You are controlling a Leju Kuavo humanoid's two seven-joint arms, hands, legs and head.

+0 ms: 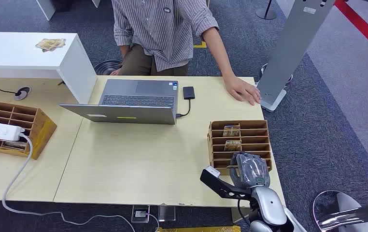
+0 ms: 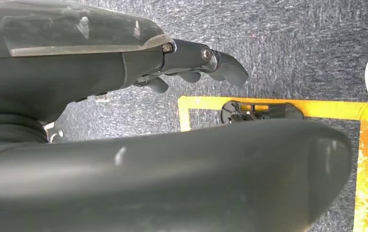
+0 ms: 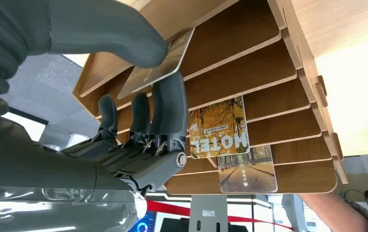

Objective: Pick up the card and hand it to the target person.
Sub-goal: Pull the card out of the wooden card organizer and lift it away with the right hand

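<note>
Pinching a thin tan card point(image 3: 159, 67) between thumb and fingers, the right robot hand point(image 1: 249, 169) was seen at the slotted wooden card rack point(image 1: 264, 126) on the pale wooden worktop point(image 1: 138, 159), with 2 printed cards point(image 3: 218, 126) slotted nearby.

The left robot hand point(image 2: 191, 63) was held with fingers curled loosely, holding nothing.

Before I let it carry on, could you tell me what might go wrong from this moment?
1. The right hand pinches the card only near one edge, between thumb and finger, so it may slip.
2. The card is still partly in the wooden card rack and could catch on a shelf.
3. The person's hand rests on the table, not yet offered.
</note>
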